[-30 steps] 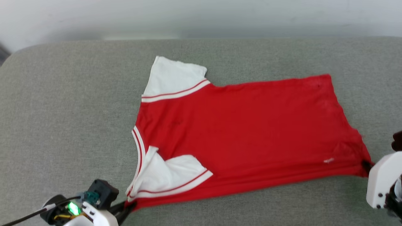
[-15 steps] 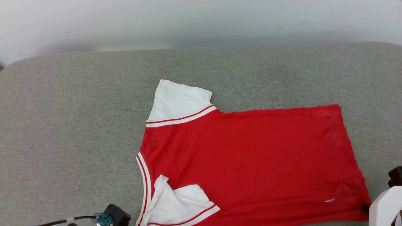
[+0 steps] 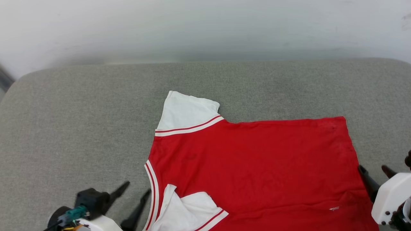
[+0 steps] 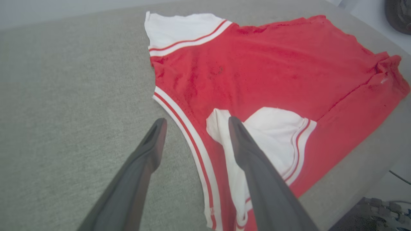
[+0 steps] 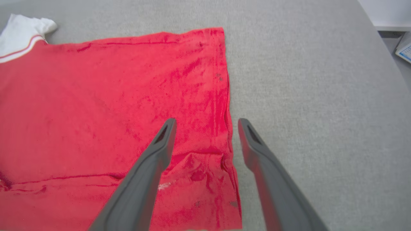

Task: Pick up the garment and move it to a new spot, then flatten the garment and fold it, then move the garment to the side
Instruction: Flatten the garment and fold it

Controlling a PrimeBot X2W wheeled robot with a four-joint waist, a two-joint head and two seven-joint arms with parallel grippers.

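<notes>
Garment (image 3: 257, 166) was seen spread flat on the grey fabric-covered counter (image 3: 80, 128), with plain red cloth turned upward and no print shown. Its striped neckline (image 3: 153, 183) was turned toward the robot's left and its hem (image 3: 351, 144) toward the robot's right. The far sleeve (image 3: 188, 112), white with red-and-white trim, was laid out flat on the counter, while the near sleeve (image 3: 189, 213) was folded inward onto the red body. A small white label (image 3: 334, 208) was visible near the hem at the near corner, where the cloth was slightly rumpled. A pale wall (image 3: 205, 29) was seen behind the counter.

The left jaws were held wide apart at the neckline, with nothing gripped between them. In the left wrist view one of their dark fingers (image 4: 141, 166) was placed over bare counter and the other over the near sleeve, with the striped neckline lying between them.

The right jaws were likewise spread wide and empty at the hem. In the right wrist view one finger was positioned above the red cloth and the other above bare counter, the hem edge running between them. No fingertip touched the garment
</notes>
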